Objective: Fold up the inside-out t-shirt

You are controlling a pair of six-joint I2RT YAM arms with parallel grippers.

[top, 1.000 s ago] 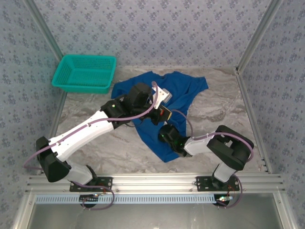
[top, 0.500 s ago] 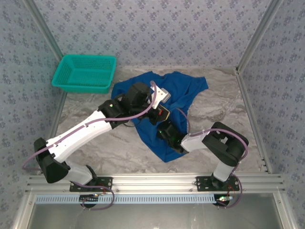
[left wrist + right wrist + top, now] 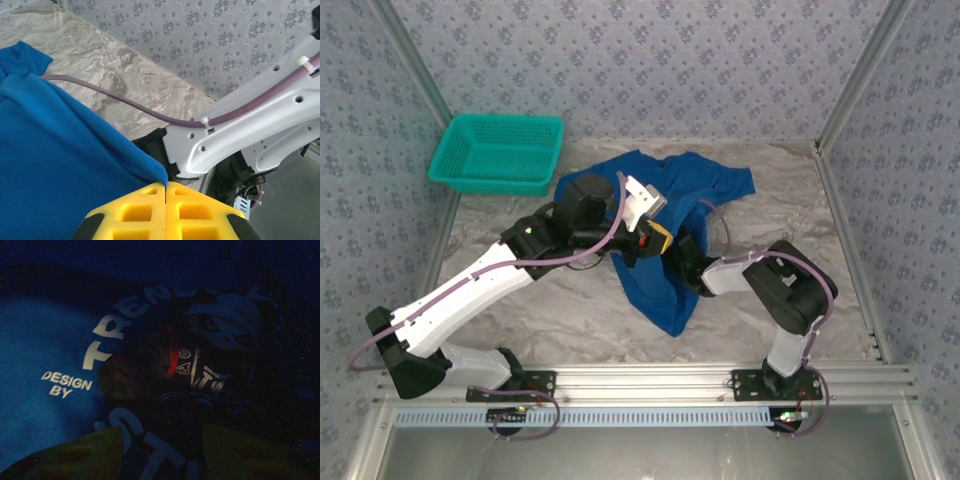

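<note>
Yellow-padded and pressed tight together, the left gripper (image 3: pixel 166 186) pinches an edge of the inside-out t-shirt (image 3: pixel 60 165), and the royal-blue cloth falls away to the left of the wrist view. Behind the fingers, a purple cable (image 3: pixel 125 102) runs across to a white arm link (image 3: pixel 240 125).

From above, that gripper (image 3: pixel 655 236) sits over the middle of the garment, at the end of the left arm (image 3: pixel 480 280), which reaches in from the near left corner.

The right gripper (image 3: pixel 162 432) is in deep shadow, close against the fabric. Its two yellowish fingers (image 3: pixel 75 455) stand apart at the bottom of its own camera's view, with printed cloth across the gap between them. Pale lettering (image 3: pixel 67 384) on the shirt there reads "DESIGN BY", beside larger letters and a graphic too dim to make out.

In the overhead view the right arm (image 3: pixel 790 300) bends back from its base at the near right, and its wrist meets the shirt just beside the left gripper.

The t-shirt (image 3: pixel 705 190) lies rumpled at the centre of the grey marbled table (image 3: pixel 550 310), broad toward the far wall and narrowing to a point toward the arms. A teal mesh basket (image 3: pixel 498 152) stands in the far left corner, apart from the shirt. Blue-grey floral wallpaper (image 3: pixel 650 60) backs the scene.
</note>
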